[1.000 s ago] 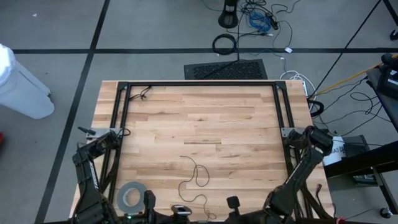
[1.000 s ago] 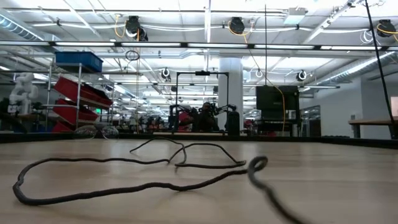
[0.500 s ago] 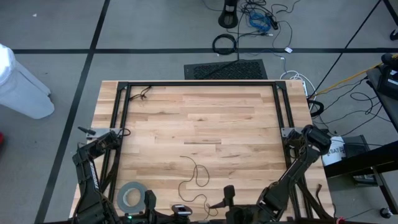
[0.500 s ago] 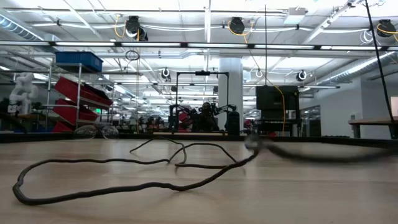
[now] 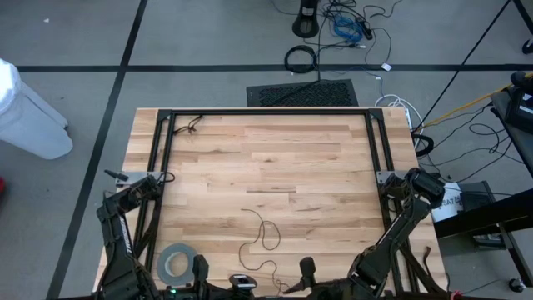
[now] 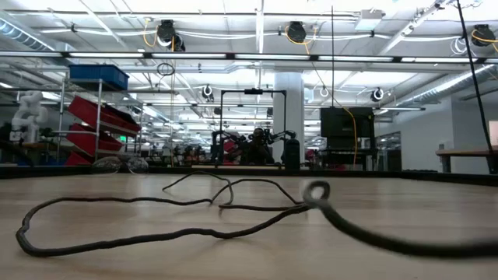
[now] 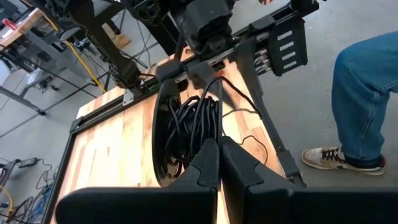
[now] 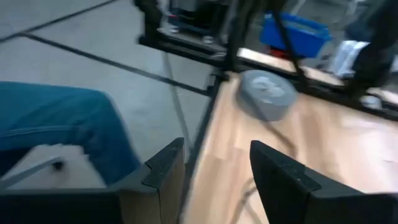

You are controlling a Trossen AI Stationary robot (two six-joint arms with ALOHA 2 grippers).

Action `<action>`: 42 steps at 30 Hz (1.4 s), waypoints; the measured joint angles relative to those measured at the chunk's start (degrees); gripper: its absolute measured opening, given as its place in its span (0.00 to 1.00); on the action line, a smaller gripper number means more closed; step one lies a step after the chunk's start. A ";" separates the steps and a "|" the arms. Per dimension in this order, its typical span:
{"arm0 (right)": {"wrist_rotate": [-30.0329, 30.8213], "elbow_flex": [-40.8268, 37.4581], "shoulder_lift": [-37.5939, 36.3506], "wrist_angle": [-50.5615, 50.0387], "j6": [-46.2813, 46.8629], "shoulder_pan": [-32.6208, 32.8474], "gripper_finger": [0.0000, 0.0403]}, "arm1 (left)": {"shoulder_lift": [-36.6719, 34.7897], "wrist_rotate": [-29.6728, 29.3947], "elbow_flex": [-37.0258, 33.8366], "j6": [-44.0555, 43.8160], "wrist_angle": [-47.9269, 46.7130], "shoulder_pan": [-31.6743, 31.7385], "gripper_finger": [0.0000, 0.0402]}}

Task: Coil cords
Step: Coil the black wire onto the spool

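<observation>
The cord [image 5: 261, 237], a thin dark wire, lies in loose loops on the wooden table near its front edge. In the low view the wire [image 6: 156, 222] rests flat, with a small curl [image 6: 315, 190] and a blurred stretch running off to the near right. My right gripper [image 5: 306, 268] hovers open at the front edge just right of the wire's near end, with nothing between its fingers [image 8: 214, 171]. My left gripper [image 7: 219, 157] is shut on the rim of a black spool wound with dark cord, at the front edge beside the tape roll [image 5: 200, 268].
A wide grey tape roll [image 5: 175, 264] lies at the front left of the table [image 5: 275, 158] and shows again as the tape roll [image 8: 267, 93] ahead of my right gripper. A person's leg in blue jeans [image 7: 367, 106] stands beside the table. A black frame [image 5: 266, 112] borders the far edge.
The wire's near part was lifted and swept toward the right, then dropped back onto the table, now trailing off to the near right. Its curl sits a little higher and farther back than before. The far loops stayed where they were. My right gripper has rolled slightly at the front edge.
</observation>
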 joint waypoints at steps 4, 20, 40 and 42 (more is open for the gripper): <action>1.64 0.00 0.00 0.21 0.16 -0.19 0.44 | 0.00 0.00 -0.02 0.02 -0.02 0.00 0.01; -1.16 0.02 0.38 -0.33 -0.62 -3.62 0.44 | 0.00 0.03 -0.02 0.04 0.48 -0.13 0.02; -8.19 0.04 0.33 3.88 -2.21 -5.26 0.23 | 0.02 0.04 -0.04 0.57 1.53 -0.04 0.02; -8.32 0.04 0.92 4.44 -2.41 -5.47 0.20 | 0.02 0.02 -0.04 0.57 1.53 -0.04 0.02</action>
